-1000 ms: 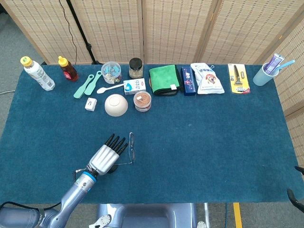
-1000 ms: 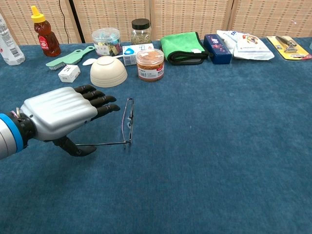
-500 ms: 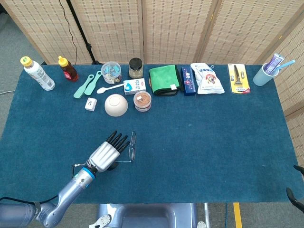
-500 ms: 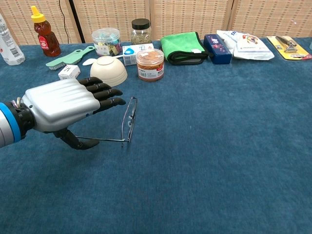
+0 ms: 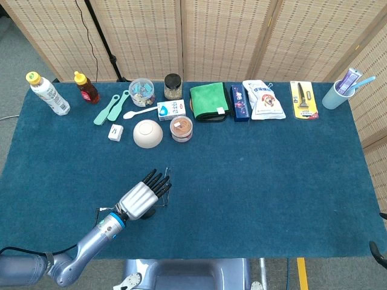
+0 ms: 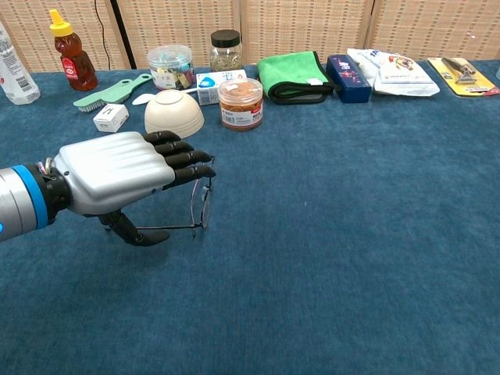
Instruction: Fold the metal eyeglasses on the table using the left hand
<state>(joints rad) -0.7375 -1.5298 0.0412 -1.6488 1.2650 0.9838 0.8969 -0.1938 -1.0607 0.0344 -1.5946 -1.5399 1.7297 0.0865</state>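
The metal eyeglasses [image 6: 201,209] lie on the blue table cloth at the near left, their thin front frame standing on edge and one temple [image 6: 168,229] stretching left. My left hand [image 6: 117,176] hovers flat over them, fingers stretched out side by side, dark fingertips [image 6: 195,166] at the top of the front frame. Its thumb [image 6: 131,232] reaches down beside the temple's end. In the head view the left hand [image 5: 144,196] covers only part of the glasses. Only dark slivers of my right hand [image 5: 381,249] show at the head view's lower right edge.
Along the back stand a cream bowl [image 6: 173,114], an orange-lidded jar [image 6: 241,102], a white box [image 6: 110,117], a green brush [image 6: 112,91], a green cloth [image 6: 294,76], bottles [image 6: 73,52], packets and a blue cup [image 5: 336,93].
My left hand has slid forward and right, so its fingertips now sit over the front frame. The frame looks lower and more tipped than before.
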